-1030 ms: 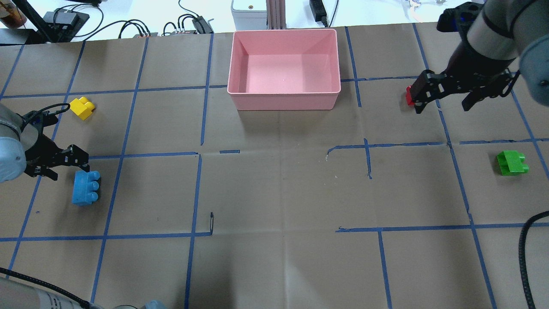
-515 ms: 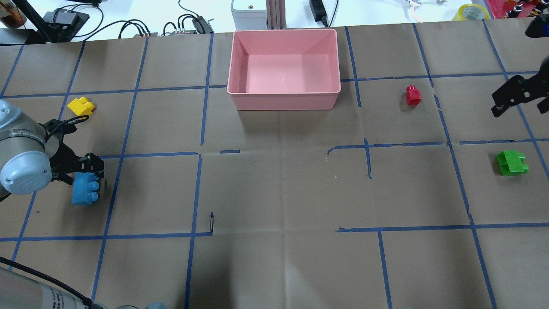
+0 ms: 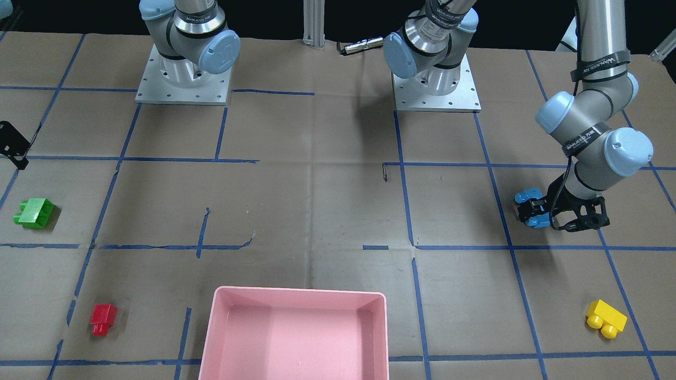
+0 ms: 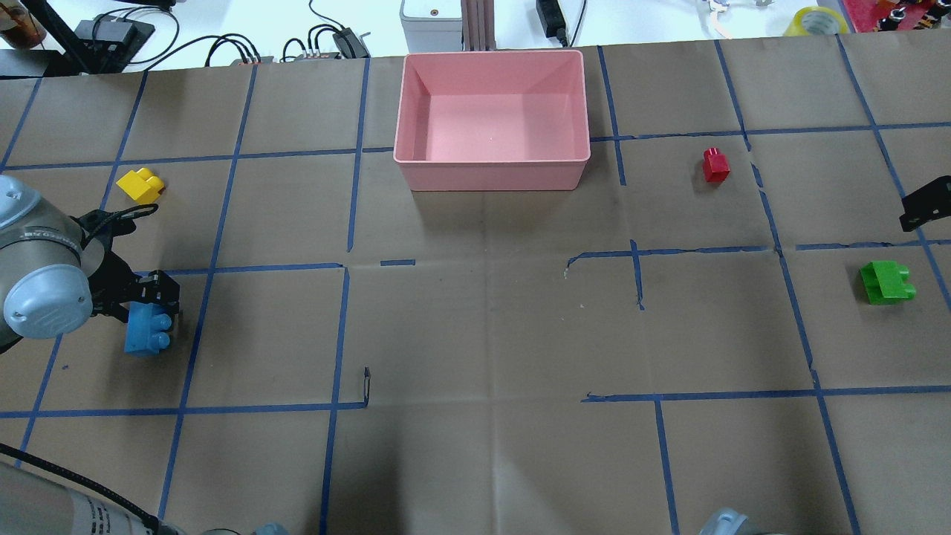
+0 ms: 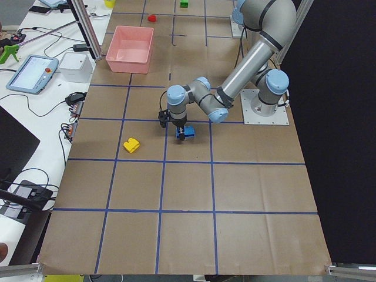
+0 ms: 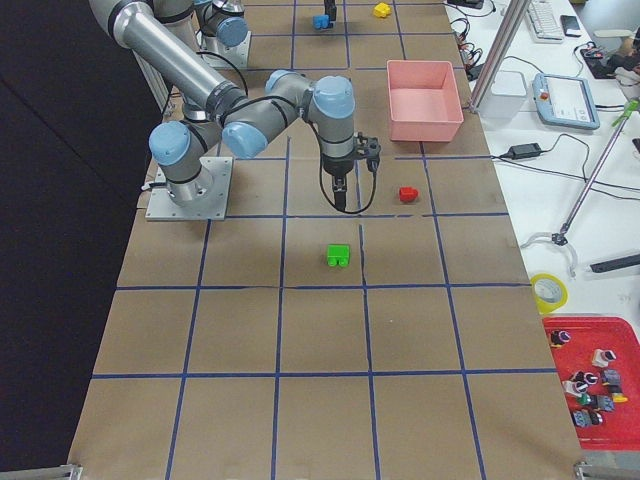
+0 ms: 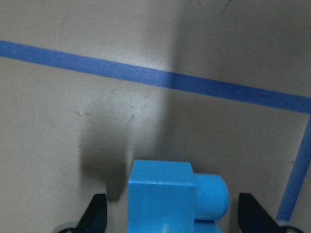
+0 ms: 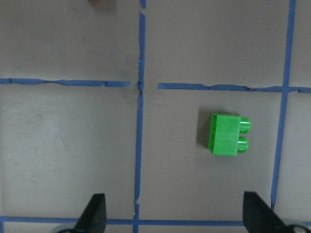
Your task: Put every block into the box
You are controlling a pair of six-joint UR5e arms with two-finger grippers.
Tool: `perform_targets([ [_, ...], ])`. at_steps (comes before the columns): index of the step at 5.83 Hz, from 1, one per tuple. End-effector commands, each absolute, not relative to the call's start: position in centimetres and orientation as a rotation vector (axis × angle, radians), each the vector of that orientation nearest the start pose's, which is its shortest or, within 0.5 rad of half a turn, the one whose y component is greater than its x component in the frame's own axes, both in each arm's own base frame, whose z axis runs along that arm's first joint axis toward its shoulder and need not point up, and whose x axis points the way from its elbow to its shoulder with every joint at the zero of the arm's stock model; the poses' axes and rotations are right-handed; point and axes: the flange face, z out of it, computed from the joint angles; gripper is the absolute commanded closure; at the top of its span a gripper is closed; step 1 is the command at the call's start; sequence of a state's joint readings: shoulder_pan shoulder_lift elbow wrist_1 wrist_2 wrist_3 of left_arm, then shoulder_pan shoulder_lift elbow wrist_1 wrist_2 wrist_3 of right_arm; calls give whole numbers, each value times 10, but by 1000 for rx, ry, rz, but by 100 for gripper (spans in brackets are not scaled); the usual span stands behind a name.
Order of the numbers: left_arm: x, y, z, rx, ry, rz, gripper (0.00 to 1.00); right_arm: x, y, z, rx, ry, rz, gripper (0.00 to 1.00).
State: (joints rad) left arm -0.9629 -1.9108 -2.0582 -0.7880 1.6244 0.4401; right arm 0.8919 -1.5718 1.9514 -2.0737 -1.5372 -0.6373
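A table (image 4: pixel 483 334) covered in brown paper and gridded with blue tape (image 4: pixel 238 156) is seen. A white bench (image 4: pixel 639 22) bearing cables (image 4: pixel 223 46), a tablet (image 5: pixel 32 73) and a tape roll (image 4: pixel 817 20) is set along its far edge.

The pink box (image 4: pixel 490 160), with nothing inside, is placed at that far edge, well apart from both grippers and roughly between them.

The left gripper (image 4: pixel 152 293) is lowered to the paper with its fingers spread. The light-blue brick (image 4: pixel 148 334) is straddled by them. A gap is shown on either side in the wrist view, so nothing is clasped.

The right gripper (image 8: pixel 176 213) is held above the paper, spread wide and empty.

The green brick (image 8: pixel 226 134) is found ahead of it, nearer one finger. The yellow brick (image 4: pixel 140 184) is laid near the left gripper, on its box-ward side. The red brick (image 4: pixel 715 165) is laid near the right gripper, toward the box.
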Motion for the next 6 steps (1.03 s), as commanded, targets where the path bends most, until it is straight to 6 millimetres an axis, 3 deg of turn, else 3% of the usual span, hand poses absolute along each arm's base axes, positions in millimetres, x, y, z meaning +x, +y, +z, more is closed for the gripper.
perform_targets([
  [1,181,-481,170,-241,3122,153,36,-212,-447,291,116,3118,-78,0],
  [3,180,-480,176,-222,3140,197,64,-234,-463,247,-39,3183,-158,0],
  [5,183,-482,184,-181,3144,195,82,-242,-471,220,-100,3187,-166,0],
  [6,191,-497,233,-170,3134,197,87,-243,-472,205,-143,3170,-135,0],
])
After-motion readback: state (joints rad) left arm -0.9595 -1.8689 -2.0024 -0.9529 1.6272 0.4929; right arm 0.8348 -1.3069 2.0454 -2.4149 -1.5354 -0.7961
